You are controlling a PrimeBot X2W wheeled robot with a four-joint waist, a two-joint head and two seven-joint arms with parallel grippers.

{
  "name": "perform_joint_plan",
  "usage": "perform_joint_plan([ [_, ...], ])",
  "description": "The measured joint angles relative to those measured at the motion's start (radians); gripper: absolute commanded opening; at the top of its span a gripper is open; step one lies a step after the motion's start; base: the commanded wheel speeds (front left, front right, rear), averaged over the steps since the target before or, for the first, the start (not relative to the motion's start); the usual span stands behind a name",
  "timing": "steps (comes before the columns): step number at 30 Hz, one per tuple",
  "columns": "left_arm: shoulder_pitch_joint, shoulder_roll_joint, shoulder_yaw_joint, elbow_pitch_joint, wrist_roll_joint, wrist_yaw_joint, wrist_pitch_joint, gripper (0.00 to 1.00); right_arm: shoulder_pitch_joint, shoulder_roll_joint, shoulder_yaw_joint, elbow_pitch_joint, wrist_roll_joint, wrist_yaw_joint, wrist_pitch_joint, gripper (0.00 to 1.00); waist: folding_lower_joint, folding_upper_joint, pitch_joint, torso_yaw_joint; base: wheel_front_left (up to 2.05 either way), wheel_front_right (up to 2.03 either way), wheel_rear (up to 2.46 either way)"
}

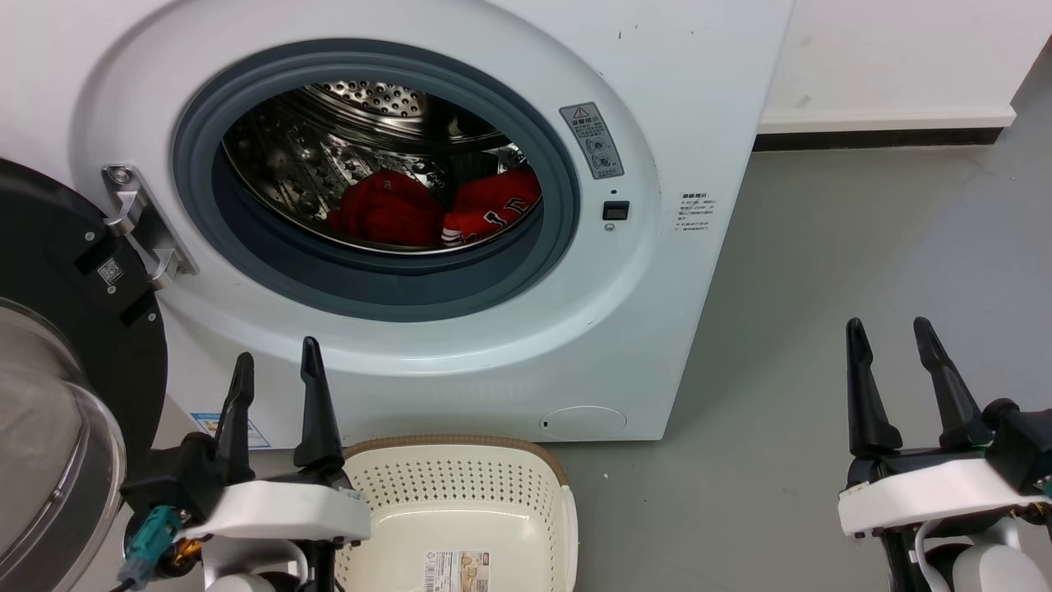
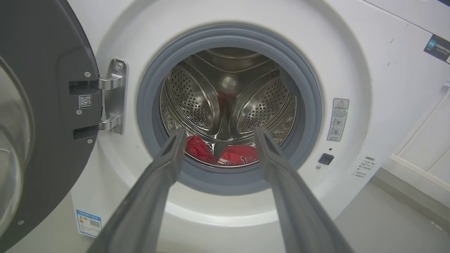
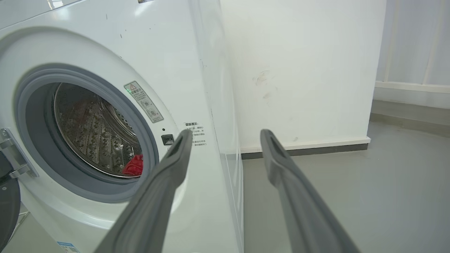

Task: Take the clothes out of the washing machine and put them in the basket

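Note:
The white washing machine (image 1: pixel 657 99) stands with its door swung open to the left. Two red clothes lie at the bottom of its steel drum: a plain red garment (image 1: pixel 386 210) on the left and a jersey (image 1: pixel 493 205) with white lettering on the right. Both also show in the left wrist view, the plain one (image 2: pixel 198 147) and the jersey (image 2: pixel 239 154). The cream basket (image 1: pixel 460 477) sits on the floor below the opening and holds no clothes. My left gripper (image 1: pixel 275 362) is open beside the basket's left rim. My right gripper (image 1: pixel 892 333) is open over bare floor, right of the machine.
The open black-rimmed glass door (image 1: pixel 49 395) stands close to my left arm. Grey floor (image 1: pixel 822 288) stretches to the right of the machine, up to a white wall with a dark skirting strip (image 1: pixel 879 136).

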Motion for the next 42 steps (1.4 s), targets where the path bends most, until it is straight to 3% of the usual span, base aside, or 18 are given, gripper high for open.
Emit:
perform_joint_plan([
  [18,0.011,0.069,-0.130,0.050,0.180,0.095,-0.042,1.00,0.002,0.000,0.008,0.006,-0.205,0.000,-0.042,1.00,0.0000,0.0000,0.006,-0.010,0.00,0.00,0.00],
  [25,0.013,0.073,-0.145,0.054,0.212,0.109,-0.058,1.00,0.002,0.000,0.016,-0.001,-0.253,0.000,-0.055,1.00,0.0000,0.0000,0.007,-0.015,0.00,0.00,0.00],
  [32,0.026,0.032,-0.074,0.070,0.188,0.034,-0.069,1.00,0.008,0.000,0.008,0.003,-0.248,0.000,-0.072,1.00,0.0000,0.0000,0.006,-0.019,0.00,0.00,0.00],
  [37,0.034,0.008,-0.028,0.061,0.227,-0.028,-0.079,1.00,0.012,-0.001,-0.020,0.046,-0.151,0.000,-0.081,1.00,0.0000,0.0000,0.013,-0.021,0.00,0.00,0.00],
  [42,0.039,-0.008,-0.004,0.078,0.275,-0.075,-0.088,1.00,0.012,-0.001,-0.021,0.058,-0.159,0.000,-0.087,1.00,0.0000,0.0000,0.018,-0.024,0.00,0.00,0.00],
])
